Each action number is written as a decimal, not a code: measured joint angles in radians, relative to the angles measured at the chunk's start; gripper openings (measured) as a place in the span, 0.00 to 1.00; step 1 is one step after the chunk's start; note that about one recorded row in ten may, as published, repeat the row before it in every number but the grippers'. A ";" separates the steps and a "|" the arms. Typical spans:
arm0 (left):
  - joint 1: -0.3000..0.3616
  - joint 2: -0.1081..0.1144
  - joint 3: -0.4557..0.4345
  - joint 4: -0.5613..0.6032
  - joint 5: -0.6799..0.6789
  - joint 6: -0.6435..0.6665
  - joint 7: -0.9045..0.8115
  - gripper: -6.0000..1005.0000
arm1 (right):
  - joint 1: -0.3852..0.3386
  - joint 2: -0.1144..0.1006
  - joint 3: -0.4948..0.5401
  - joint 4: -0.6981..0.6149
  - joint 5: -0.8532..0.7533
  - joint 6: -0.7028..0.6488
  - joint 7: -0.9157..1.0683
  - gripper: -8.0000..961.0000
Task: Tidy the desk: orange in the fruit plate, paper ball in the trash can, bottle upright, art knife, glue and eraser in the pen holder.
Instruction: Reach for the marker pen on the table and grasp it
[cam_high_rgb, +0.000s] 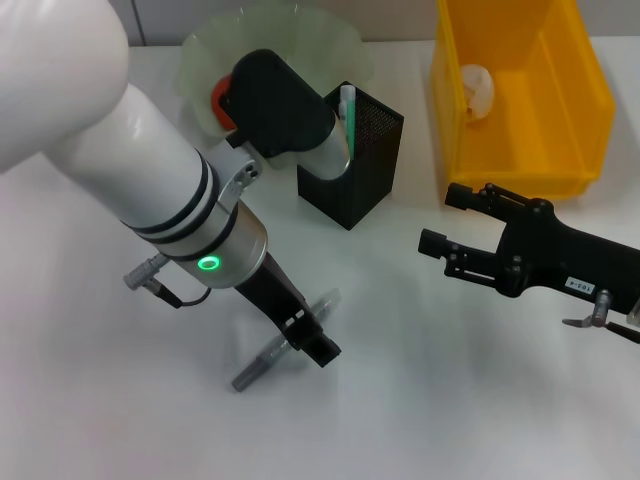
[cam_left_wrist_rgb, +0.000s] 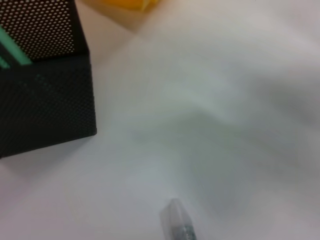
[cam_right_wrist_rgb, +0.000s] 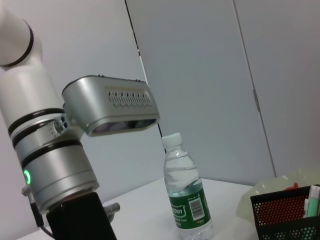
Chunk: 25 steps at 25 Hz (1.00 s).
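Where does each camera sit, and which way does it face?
Head: above, looking down at the white table; shows left gripper at the grey art knife, right gripper open by the yellow plastic bin.
Left wrist: faces down at the knife's tip; no own fingers.
Right wrist: faces sideways at the left arm and clear plastic bottle.
All share the black mesh pen holder.

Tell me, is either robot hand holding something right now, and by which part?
The left hand is down at the middle of the grey art knife; whether it grips cannot be told. The right hand holds nothing.
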 joint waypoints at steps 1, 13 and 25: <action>0.000 0.000 0.000 0.000 0.000 0.000 0.000 0.76 | 0.001 0.000 0.000 0.000 0.001 0.000 0.000 0.82; -0.003 0.000 0.030 -0.012 0.026 -0.020 0.005 0.56 | 0.013 0.000 0.000 0.009 0.002 0.002 0.000 0.82; -0.001 0.000 0.038 -0.048 0.028 -0.045 0.029 0.47 | 0.020 0.000 0.000 0.010 0.002 0.015 0.000 0.82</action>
